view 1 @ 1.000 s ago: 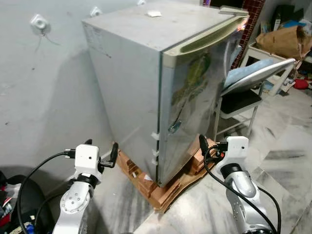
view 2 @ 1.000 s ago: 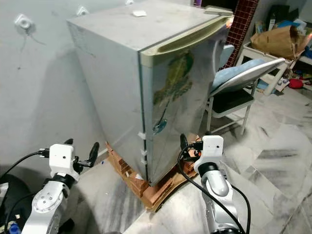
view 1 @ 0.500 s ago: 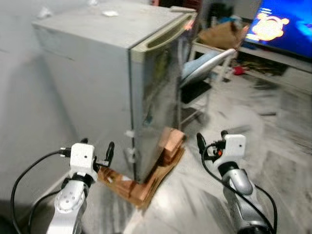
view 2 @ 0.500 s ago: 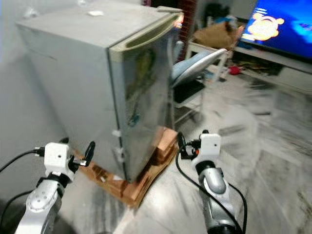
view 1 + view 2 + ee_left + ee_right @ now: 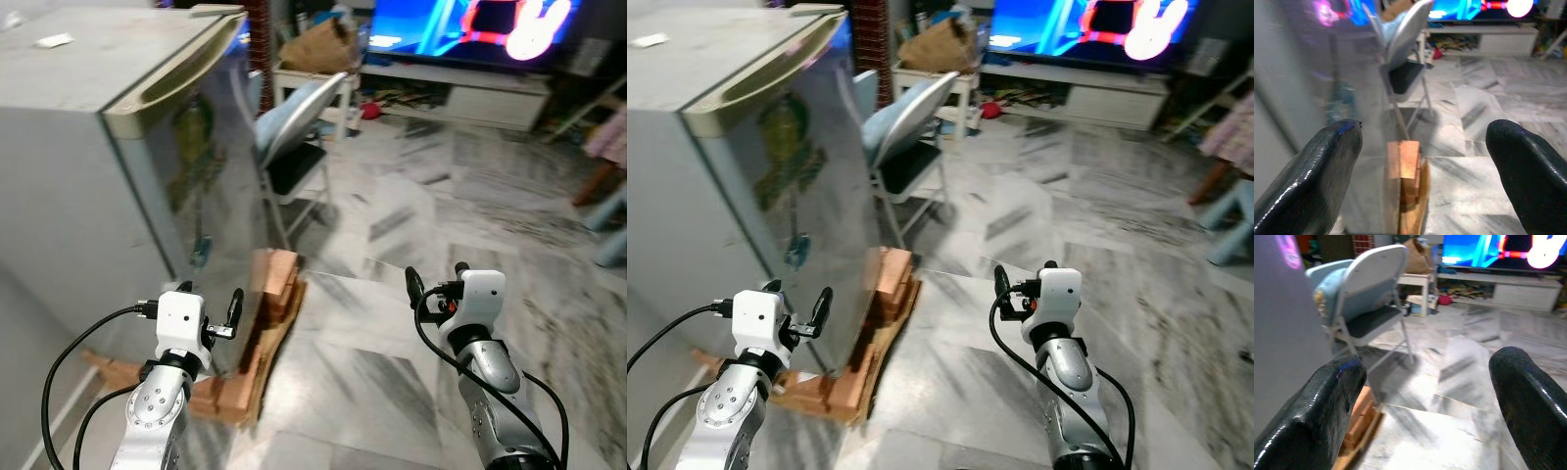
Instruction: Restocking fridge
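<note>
**Door shut, both tools empty**

The fridge (image 5: 118, 147) stands at ten o'clock on stacked blocks (image 5: 271, 294), door closed, so its contents cannot be told. The left tool (image 5: 211, 311) hovers just beside the door's lower corner, fingers spread wide and gripping nothing — the right tool (image 5: 433, 284) hangs released over the marble floor (image 5: 392, 225) at four o'clock. Judged step: lining up on the fridge. Square up to the door and reach for the top handle (image 5: 167, 80) — the folding chair (image 5: 299, 122) at twelve crowds the swing.

The fridge (image 5: 127, 166) has a glossy metal door (dusty matt top) above polished marble floor (image 5: 411, 225).
</note>
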Robot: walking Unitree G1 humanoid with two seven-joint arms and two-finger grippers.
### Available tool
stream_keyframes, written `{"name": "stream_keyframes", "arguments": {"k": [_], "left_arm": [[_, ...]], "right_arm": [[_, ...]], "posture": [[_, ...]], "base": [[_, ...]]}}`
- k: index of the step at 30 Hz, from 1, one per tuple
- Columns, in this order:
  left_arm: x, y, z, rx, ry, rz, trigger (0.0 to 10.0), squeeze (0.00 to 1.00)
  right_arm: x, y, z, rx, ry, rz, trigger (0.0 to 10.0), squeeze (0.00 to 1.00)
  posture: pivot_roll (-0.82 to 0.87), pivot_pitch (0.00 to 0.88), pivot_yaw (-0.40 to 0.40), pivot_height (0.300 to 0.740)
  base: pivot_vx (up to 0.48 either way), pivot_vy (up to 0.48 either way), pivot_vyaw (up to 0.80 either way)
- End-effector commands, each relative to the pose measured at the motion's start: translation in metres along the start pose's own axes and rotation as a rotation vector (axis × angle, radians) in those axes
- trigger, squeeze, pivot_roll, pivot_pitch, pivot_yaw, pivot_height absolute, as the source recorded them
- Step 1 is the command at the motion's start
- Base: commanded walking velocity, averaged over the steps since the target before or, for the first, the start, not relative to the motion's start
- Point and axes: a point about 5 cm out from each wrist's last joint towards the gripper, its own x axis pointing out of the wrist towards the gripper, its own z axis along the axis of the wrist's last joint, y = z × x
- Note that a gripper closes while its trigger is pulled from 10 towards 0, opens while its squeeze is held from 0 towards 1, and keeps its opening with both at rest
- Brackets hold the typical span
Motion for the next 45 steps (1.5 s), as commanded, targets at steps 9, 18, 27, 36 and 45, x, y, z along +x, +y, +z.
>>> {"name": "stream_keyframes", "arguments": {"k": [9,18,27,36,45], "left_arm": [[0.011,0.026,0.002,0.030,0.010,0.116,10.0,0.00],[0.027,0.045,-0.001,0.029,0.044,0.227,10.0,0.00],[0.055,0.048,0.011,-0.018,0.026,0.206,10.0,0.00],[0.066,0.045,0.014,0.004,0.033,0.155,10.0,0.00],[0.077,0.047,0.018,0.022,0.033,0.169,10.0,0.00]], "right_arm": [[-0.003,0.000,0.000,0.002,0.025,-0.003,10.0,0.00],[-0.009,0.002,0.001,0.014,0.034,0.031,10.0,0.00],[-0.015,0.008,-0.002,0.018,0.063,0.097,10.0,0.00],[-0.018,0.007,-0.004,0.018,0.074,0.091,10.0,0.00],[-0.019,0.008,-0.004,0.020,0.082,0.093,10.0,0.00]], "posture": [[0.02,0.002,-0.020,0.740],[0.00,0.019,-0.024,0.740],[-0.02,0.019,-0.027,0.740],[-0.02,0.021,-0.019,0.740],[-0.03,0.018,-0.012,0.740]], "base": [[0.000,0.000,0.00],[0.000,0.000,0.00],[0.000,0.000,0.00],[0.000,0.000,0.00],[0.000,0.000,0.00]]}}
